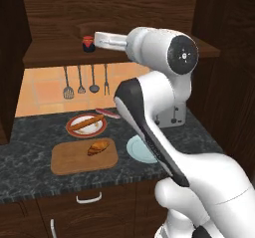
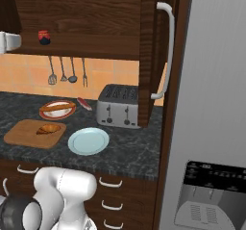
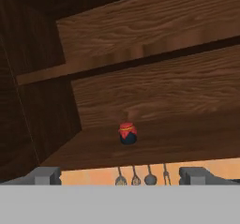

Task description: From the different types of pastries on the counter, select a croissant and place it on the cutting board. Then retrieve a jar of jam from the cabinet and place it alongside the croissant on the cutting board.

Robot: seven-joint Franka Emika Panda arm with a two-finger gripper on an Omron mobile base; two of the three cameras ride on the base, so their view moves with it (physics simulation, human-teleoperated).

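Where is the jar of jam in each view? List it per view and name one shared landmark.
Left base view: the jar of jam stands on the cabinet shelf, upper left of centre, just left of the arm's hand.
Right base view: the jar is at upper left, on the same shelf.
Hand view: the jar sits near the centre.
Shared landmark: the hanging utensils below the shelf.
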